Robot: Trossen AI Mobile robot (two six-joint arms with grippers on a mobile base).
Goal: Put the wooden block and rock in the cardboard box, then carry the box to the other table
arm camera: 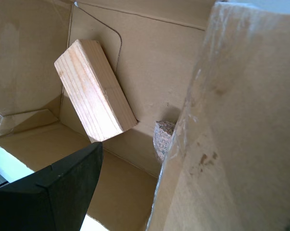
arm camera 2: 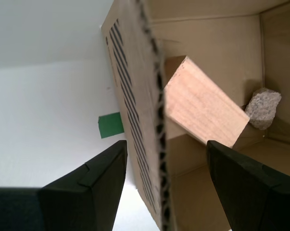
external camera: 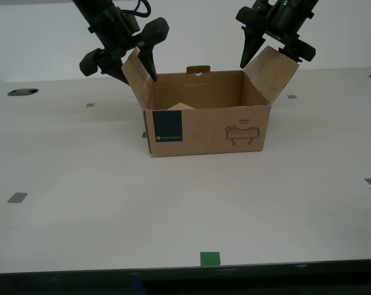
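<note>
Green tape square up close, cardboard box mid-table on the smooth white tabletop.
Wooden block leans inside, rock beside it. My second gripper straddles the flap at the exterior view's left, jaws spread; my first gripper at the opposite flap, can't tell its state.

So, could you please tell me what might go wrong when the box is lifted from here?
1. My second gripper has its jaws open astride one thin flap of the cardboard box; lifted by it, the flap may bend or tear.
2. The wooden block leans tilted against a wall and may topple toward the rock, shifting the load.
</note>
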